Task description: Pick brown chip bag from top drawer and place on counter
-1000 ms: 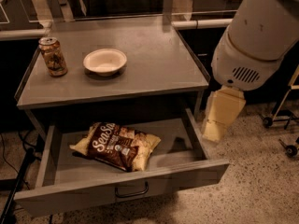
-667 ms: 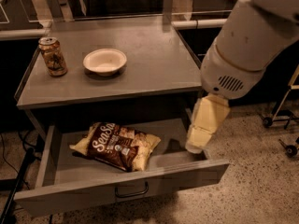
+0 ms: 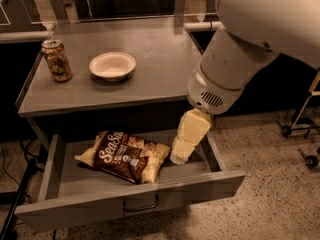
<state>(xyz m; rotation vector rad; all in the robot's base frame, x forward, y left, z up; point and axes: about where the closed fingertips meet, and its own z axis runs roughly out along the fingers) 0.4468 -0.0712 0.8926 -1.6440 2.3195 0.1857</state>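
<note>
Gripper (image 3: pixel 179 156) low inside open drawer (image 3: pixel 130 200), near right wall; grip state: empty; open or closed, cannot tell. Chip bag (image 3: pixel 125 156) flat just left of it, not held. Counter (image 3: pixel 155 79) above; bowl (image 3: pixel 112 65), can (image 3: pixel 56 60) up-left. Best approach, likely: shift left over bag's middle, descend, pinch crinkled bulge.

The scene is viewed through a single camera, set high in front of the counter (image 3: pixel 150 79) and tilted down across it. The open top drawer (image 3: pixel 130 204) is framed nearest, along the bottom edge. The gripper (image 3: pixel 181 154) is seen close by, over the drawer's right part, and the upper right is filled by the arm (image 3: pixel 235 59).
</note>
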